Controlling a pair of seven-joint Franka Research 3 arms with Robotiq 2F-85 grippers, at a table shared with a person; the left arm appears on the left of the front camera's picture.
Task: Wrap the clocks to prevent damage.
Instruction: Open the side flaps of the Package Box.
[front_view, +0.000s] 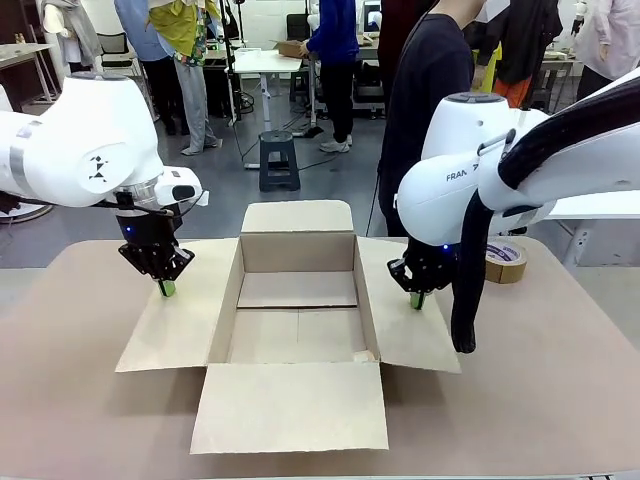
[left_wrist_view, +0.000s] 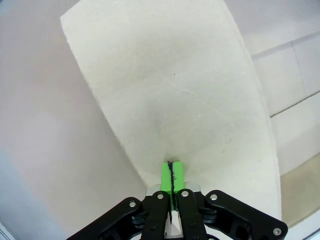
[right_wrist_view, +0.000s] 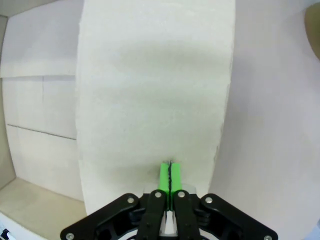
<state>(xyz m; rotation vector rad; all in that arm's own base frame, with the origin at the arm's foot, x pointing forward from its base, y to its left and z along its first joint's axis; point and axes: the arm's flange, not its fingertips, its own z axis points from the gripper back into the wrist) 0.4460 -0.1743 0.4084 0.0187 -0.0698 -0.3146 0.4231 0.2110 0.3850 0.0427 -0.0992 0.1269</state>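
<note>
Box flaps (front_view: 190, 320) meet closed left hand (front_view: 167, 289) and right hand (front_view: 417, 300).

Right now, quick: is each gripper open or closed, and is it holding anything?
Left gripper: closed, jaws together, holding nothing, tips on the box's left flap.
Right gripper: closed, holding nothing, tips on the right flap.

The tape roll (front_view: 506, 262) was partly hidden behind the right arm (front_view: 450, 190) — its print was too small to read. The person (front_view: 425, 90) at the far side was cut off by the top edge, the lower body hidden behind the same arm.
</note>
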